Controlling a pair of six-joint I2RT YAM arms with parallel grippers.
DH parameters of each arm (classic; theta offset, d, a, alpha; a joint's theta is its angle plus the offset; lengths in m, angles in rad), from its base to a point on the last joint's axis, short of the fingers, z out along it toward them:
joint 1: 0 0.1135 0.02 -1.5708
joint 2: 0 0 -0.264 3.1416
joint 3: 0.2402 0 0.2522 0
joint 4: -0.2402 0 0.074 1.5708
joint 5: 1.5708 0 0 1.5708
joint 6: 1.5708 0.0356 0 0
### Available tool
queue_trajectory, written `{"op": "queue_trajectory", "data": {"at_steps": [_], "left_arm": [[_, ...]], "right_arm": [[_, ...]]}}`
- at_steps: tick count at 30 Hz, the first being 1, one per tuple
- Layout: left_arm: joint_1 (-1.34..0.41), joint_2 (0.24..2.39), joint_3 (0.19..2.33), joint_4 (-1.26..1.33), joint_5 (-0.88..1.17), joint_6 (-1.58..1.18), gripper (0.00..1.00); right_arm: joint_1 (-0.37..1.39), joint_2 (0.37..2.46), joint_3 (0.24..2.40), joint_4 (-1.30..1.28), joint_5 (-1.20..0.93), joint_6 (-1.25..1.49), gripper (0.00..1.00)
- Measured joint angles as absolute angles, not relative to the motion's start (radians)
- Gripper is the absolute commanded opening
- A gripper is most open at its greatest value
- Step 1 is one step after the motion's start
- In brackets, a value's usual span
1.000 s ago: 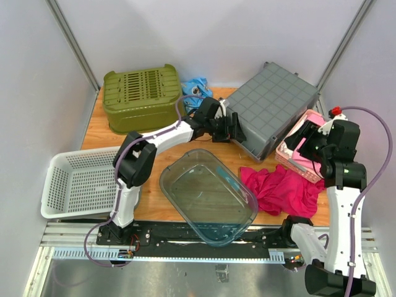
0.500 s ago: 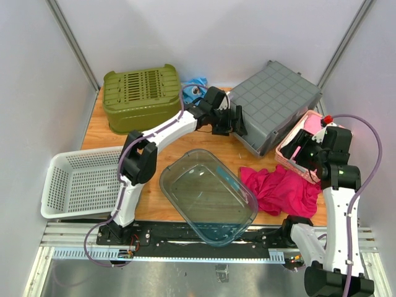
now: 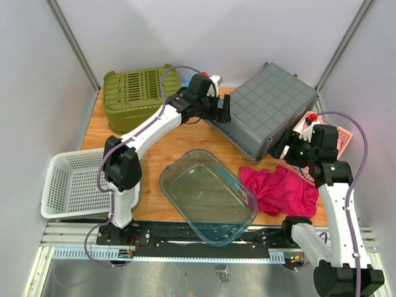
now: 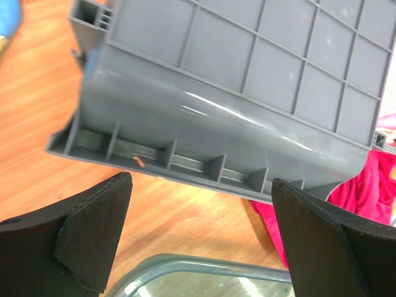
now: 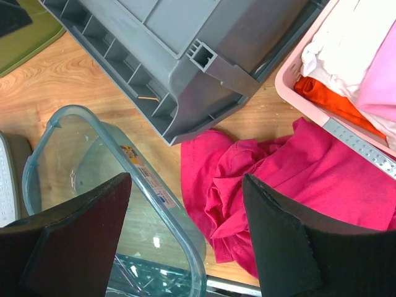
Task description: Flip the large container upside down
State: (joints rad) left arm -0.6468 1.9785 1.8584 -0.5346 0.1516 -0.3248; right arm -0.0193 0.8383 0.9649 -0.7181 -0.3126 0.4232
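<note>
The large grey container (image 3: 267,106) lies at the back right with its gridded bottom facing up, tilted, its near rim down by the wood. It fills the top of the left wrist view (image 4: 247,93) and shows in the right wrist view (image 5: 179,55). My left gripper (image 3: 223,114) is open and empty just off the container's left rim, its jaws wide apart (image 4: 201,247). My right gripper (image 3: 288,147) is open and empty beside the container's right near corner, above the red cloth (image 5: 185,241).
A clear plastic tub (image 3: 208,195) sits at the front centre, with a red cloth (image 3: 281,189) to its right. A pink basket of clothes (image 3: 343,133) stands at the right edge. An olive crate (image 3: 139,96) is at the back left, a white basket (image 3: 59,185) at the left.
My left arm has swung back and up along the container's left rim. The container has shifted left, its bottom turned more upward. My right gripper has moved left and down toward its corner.
</note>
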Motion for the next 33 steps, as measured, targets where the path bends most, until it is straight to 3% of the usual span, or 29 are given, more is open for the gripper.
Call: {"op": "queue_trajectory", "data": {"at_steps": [7, 14, 33], "left_arm": [[-0.573, 1.939, 1.795, -0.549, 0.107, -0.305, 0.99], [-0.384, 1.903, 1.666, -0.564, 0.067, -0.341, 0.99], [-0.094, 1.98, 1.75, -0.629, -0.178, -0.274, 0.99]], "right_arm": [[-0.009, 0.849, 0.964, -0.701, -0.304, 0.427, 0.74], [-0.009, 0.849, 0.951, -0.69, -0.303, 0.427, 0.73], [-0.008, 0.842, 0.926, -0.678, -0.287, 0.427, 0.73]]}}
